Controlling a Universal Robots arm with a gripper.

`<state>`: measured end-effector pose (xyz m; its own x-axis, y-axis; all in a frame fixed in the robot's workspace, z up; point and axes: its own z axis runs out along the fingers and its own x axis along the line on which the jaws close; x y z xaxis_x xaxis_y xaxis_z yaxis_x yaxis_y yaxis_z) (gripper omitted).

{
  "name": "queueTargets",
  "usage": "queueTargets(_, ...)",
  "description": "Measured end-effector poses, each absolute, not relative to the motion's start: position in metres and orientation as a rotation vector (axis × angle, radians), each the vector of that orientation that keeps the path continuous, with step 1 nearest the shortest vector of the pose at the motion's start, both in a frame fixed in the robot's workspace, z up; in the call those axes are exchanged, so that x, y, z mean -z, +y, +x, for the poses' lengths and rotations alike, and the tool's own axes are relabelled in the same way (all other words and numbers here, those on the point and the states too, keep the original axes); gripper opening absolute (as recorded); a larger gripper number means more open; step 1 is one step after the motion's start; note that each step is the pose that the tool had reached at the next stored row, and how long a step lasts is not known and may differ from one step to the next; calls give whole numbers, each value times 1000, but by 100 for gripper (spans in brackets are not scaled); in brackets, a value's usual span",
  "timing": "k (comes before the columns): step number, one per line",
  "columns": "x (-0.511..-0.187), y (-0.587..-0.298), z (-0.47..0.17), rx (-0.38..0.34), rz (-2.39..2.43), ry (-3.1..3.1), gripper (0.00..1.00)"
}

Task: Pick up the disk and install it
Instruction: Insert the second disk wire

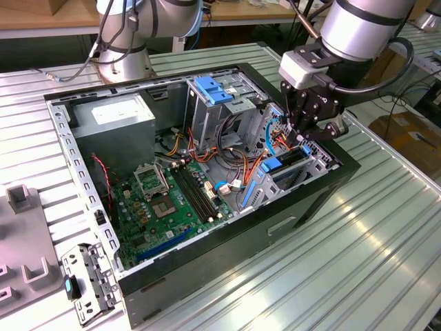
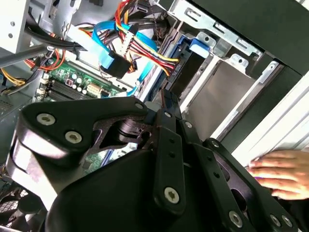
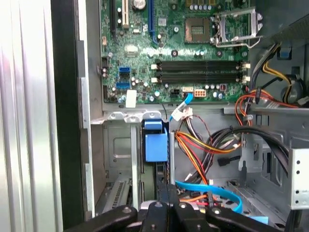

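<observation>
Inside the open computer case (image 1: 207,276), my end effector (image 1: 303,134) stands pressed narrow over the drive bay (image 1: 313,165), the disk (image 1: 281,165) directly beneath it, edge-up in the bay with its blue carrier end showing. My fingers are shut and do not grip it. By my reading this is the seating step; finishing calls for a straight push along the bay rails. Count: one disk, one motherboard (image 1: 172,200), one person's hand (image 2: 282,173) resting on the surface (image 1: 358,262) outside the case.
</observation>
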<state>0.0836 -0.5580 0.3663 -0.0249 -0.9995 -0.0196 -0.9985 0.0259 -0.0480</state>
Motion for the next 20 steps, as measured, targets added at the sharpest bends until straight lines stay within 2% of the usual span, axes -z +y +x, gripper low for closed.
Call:
queueTargets(2, -366, -558, 83, 32, -2160, 2215, 11)
queueTargets(9, -404, -555, 84, 51, -2167, 2223, 11)
queueTargets(20, -404, -535, 89, 79, -2192, 2252, 11)
